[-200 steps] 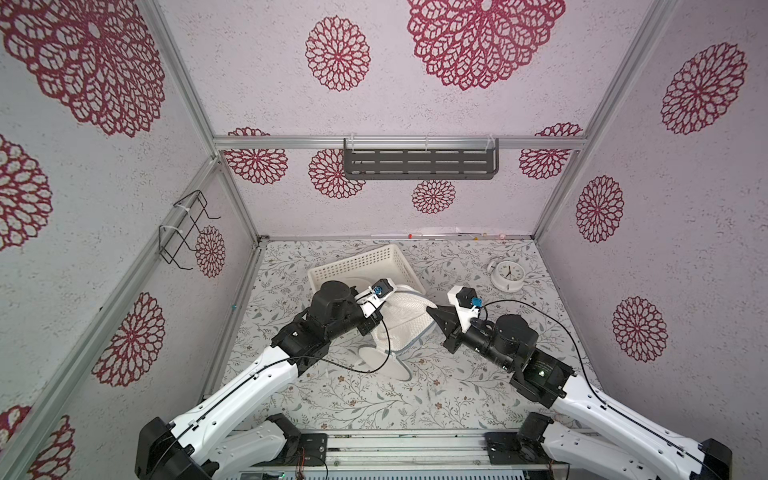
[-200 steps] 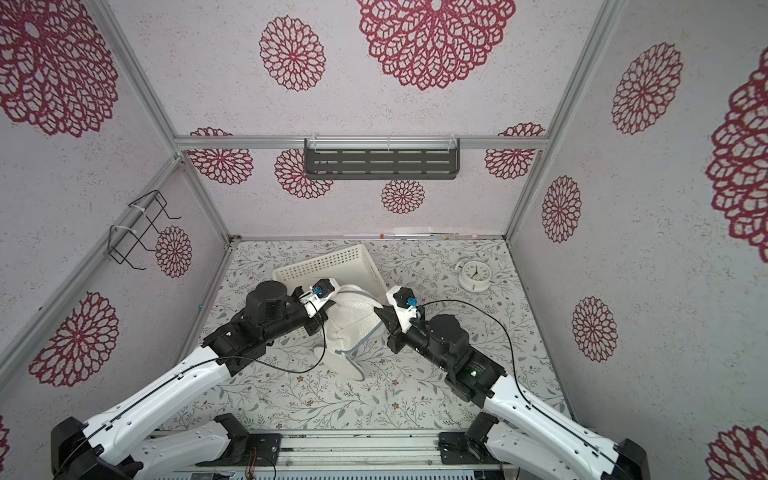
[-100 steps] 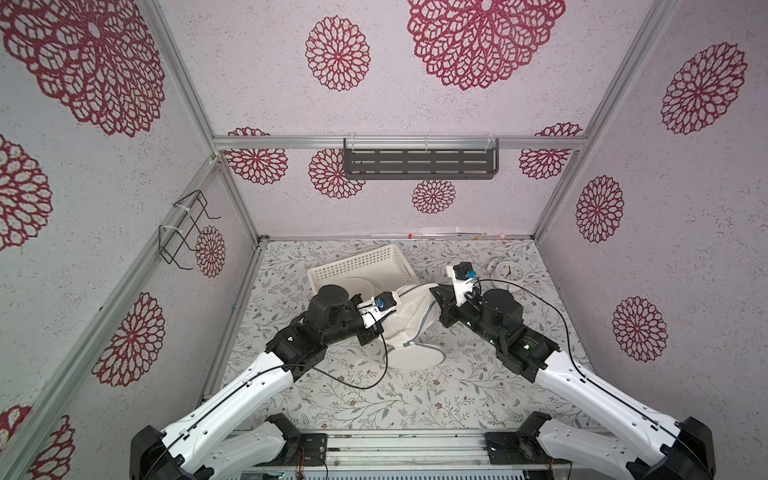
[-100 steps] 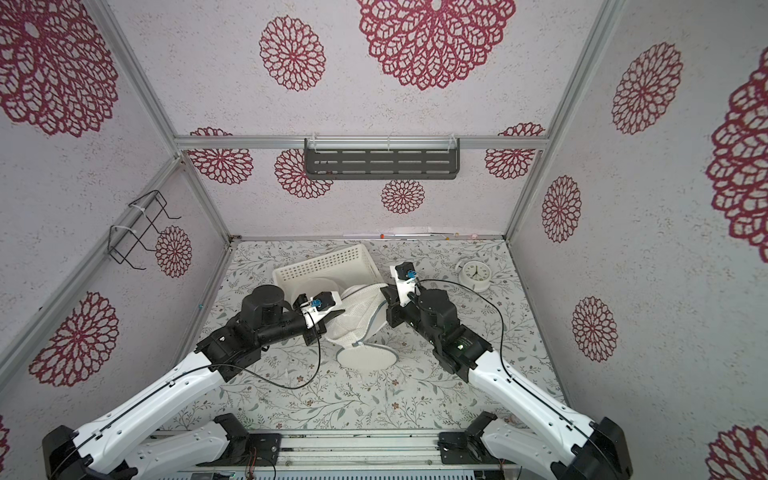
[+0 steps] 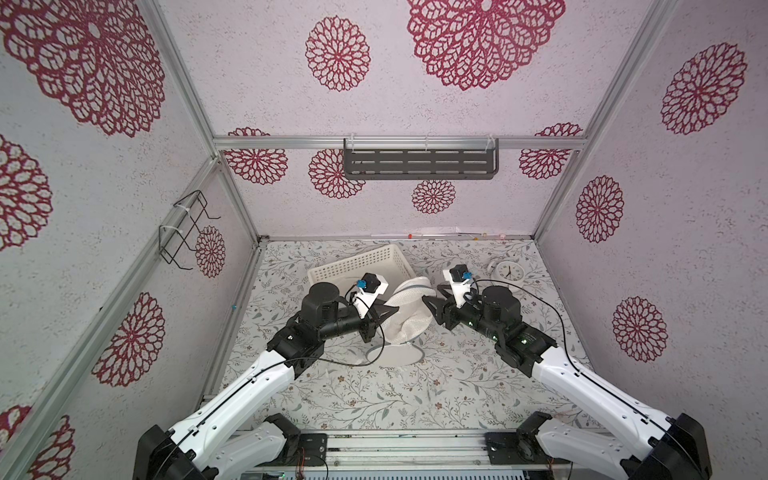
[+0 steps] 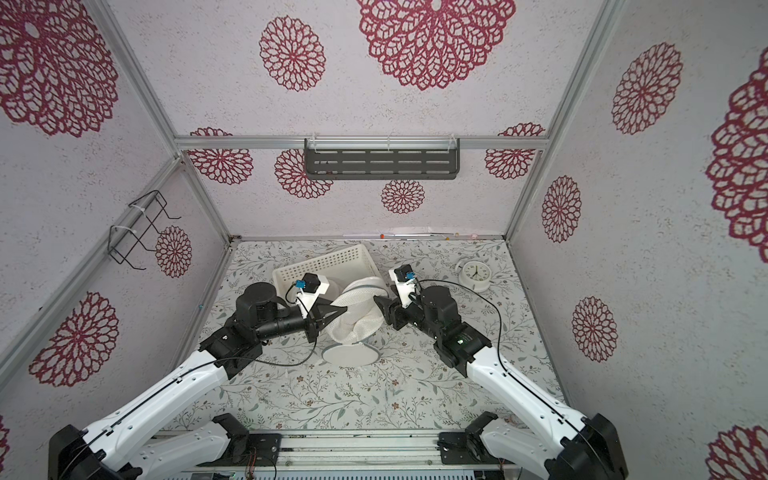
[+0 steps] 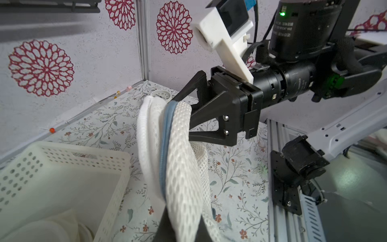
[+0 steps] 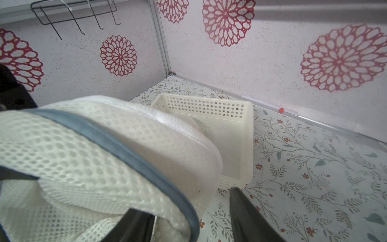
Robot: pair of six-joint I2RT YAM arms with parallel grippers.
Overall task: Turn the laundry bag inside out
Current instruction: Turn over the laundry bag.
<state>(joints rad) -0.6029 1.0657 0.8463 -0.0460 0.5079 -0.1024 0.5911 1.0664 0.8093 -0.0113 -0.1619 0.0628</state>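
Note:
The laundry bag [image 5: 409,309] [image 6: 358,307] is white mesh with a blue-grey trim. It hangs between both arms, and its round bottom hangs above the table. My left gripper [image 5: 391,310] [image 6: 340,311] is shut on the bag's left side; in the left wrist view its jaws show on both sides of the mesh [image 7: 184,167]. My right gripper [image 5: 430,300] [image 6: 380,302] [image 8: 181,199] is open at the bag's right side. The trimmed rim [image 8: 125,150] lies over one of its fingers [image 8: 134,226], and the other finger [image 8: 247,213] stands clear of the cloth.
A white perforated basket [image 5: 361,266] [image 6: 328,264] [image 8: 209,109] stands just behind the bag. A white alarm clock [image 5: 508,271] [image 6: 473,274] sits at the back right. A grey shelf [image 5: 419,164] hangs on the back wall and a wire rack [image 5: 185,228] on the left wall.
My right gripper has gone from shut to open and has shifted toward the back. The bag's round bottom still hangs above the table. The left gripper keeps its hold.

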